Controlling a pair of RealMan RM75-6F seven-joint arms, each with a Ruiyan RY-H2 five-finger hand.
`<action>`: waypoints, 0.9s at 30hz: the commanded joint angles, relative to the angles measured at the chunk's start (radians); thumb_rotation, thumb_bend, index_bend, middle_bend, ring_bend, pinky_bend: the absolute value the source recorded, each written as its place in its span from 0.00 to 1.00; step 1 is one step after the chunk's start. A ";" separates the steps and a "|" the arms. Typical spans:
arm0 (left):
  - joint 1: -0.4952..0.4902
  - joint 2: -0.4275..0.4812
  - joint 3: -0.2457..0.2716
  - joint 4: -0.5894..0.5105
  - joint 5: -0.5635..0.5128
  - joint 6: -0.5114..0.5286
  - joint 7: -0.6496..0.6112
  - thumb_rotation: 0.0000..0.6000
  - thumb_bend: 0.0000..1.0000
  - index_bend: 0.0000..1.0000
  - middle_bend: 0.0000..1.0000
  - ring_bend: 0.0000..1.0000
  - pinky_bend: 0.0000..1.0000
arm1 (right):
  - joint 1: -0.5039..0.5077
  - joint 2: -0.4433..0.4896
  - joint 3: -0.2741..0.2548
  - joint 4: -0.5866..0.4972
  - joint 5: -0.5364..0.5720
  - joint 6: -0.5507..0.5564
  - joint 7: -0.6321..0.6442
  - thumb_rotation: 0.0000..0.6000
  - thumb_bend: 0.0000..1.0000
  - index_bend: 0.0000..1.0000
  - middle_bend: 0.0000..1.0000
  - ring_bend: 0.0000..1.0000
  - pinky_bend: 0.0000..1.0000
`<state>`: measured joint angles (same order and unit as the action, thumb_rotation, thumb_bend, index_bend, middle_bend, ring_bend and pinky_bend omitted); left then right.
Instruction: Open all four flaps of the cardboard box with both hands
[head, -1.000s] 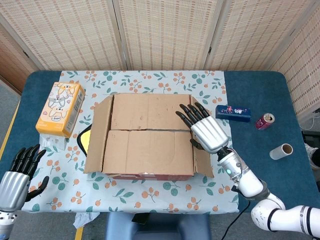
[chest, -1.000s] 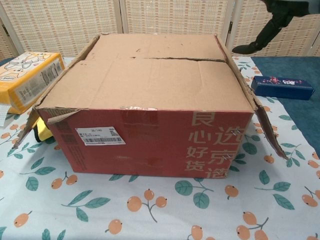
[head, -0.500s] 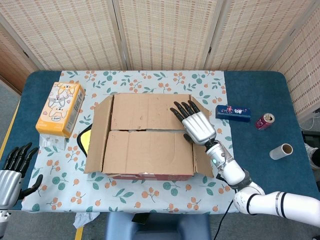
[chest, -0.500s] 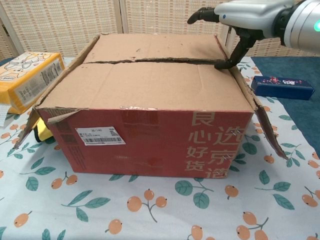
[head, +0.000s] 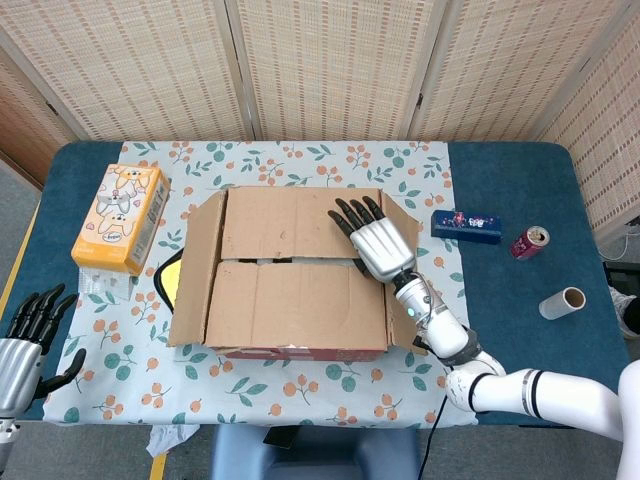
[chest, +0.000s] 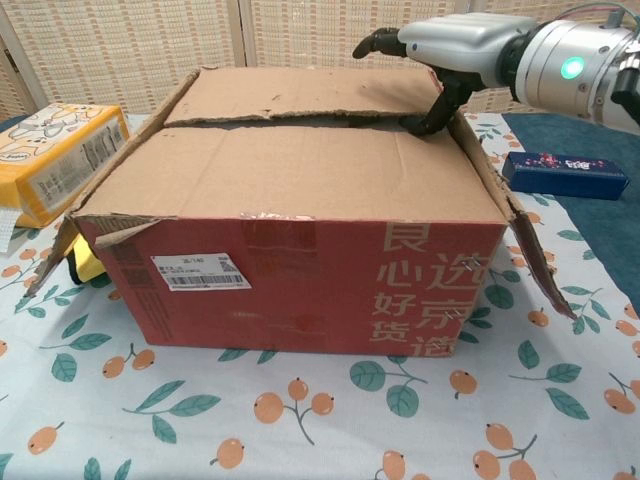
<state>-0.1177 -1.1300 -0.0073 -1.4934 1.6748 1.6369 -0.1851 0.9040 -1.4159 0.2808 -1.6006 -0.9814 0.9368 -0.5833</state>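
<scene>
The cardboard box (head: 290, 275) is sitting mid-table on the flowered cloth (head: 300, 395), its two top flaps nearly shut, side flaps splayed out. The right hand (head: 372, 237) is reaching over the far flap (head: 290, 222), fingers spread, thumb (chest: 432, 112) dipping into the seam. The left hand (head: 25, 338) is hovering off the table's left edge, fingers apart, holding nothing.
</scene>
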 joint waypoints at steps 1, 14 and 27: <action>-0.002 0.002 -0.001 0.004 -0.001 -0.003 -0.008 1.00 0.45 0.00 0.00 0.00 0.00 | 0.008 -0.007 0.006 0.009 -0.007 0.011 0.018 1.00 0.35 0.00 0.00 0.00 0.00; -0.013 0.001 -0.011 0.028 -0.014 -0.021 -0.058 1.00 0.45 0.00 0.00 0.00 0.00 | 0.047 0.039 0.087 0.009 -0.007 0.025 0.111 1.00 0.35 0.00 0.00 0.00 0.00; -0.018 0.004 -0.014 0.041 -0.025 -0.034 -0.106 1.00 0.45 0.00 0.00 0.00 0.00 | 0.158 0.023 0.180 0.146 0.101 0.040 0.074 1.00 0.35 0.00 0.00 0.00 0.00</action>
<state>-0.1341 -1.1278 -0.0221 -1.4545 1.6495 1.6060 -0.2816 1.0449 -1.3866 0.4480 -1.4781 -0.8950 0.9732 -0.5013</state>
